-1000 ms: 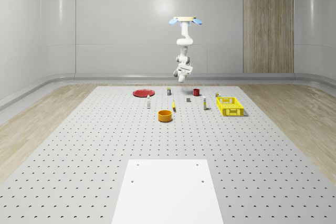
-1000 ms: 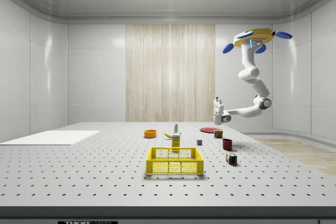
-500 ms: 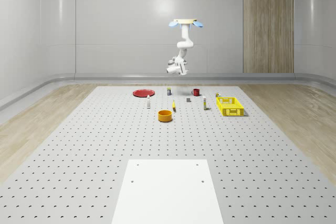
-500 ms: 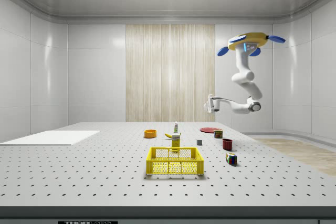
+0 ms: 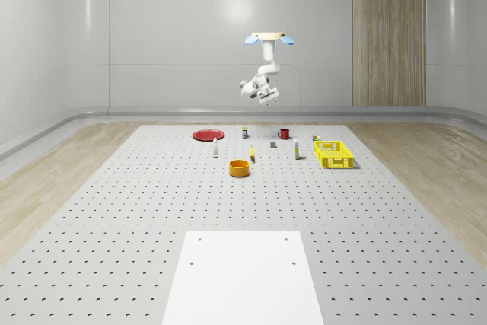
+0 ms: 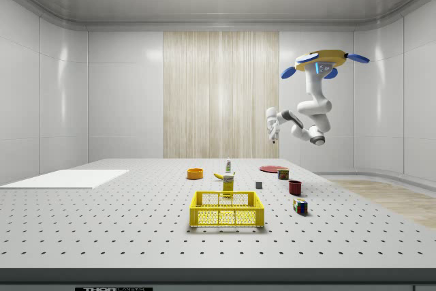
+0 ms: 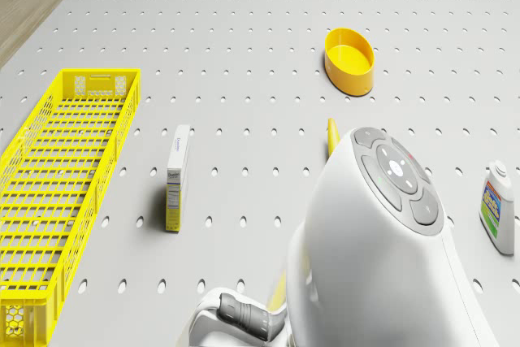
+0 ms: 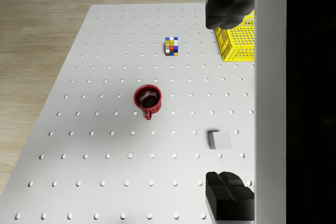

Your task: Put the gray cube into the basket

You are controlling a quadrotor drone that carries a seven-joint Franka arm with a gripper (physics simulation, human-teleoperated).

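While the drone (image 6: 320,60) hovers high above the far part of a gray perforated table (image 5: 152,211) in a pale-walled room with one wood-paneled strip, the gripper (image 6: 272,127) hangs in the air well above the gray cube (image 8: 220,139), its fingers (image 8: 229,192) spread apart and holding nothing. That cube sits on the table near the red mug (image 8: 148,99), well apart from the yellow basket (image 6: 227,210). In the wrist view the basket is cut off behind a finger, and the colored cube (image 8: 171,46) lies near it.
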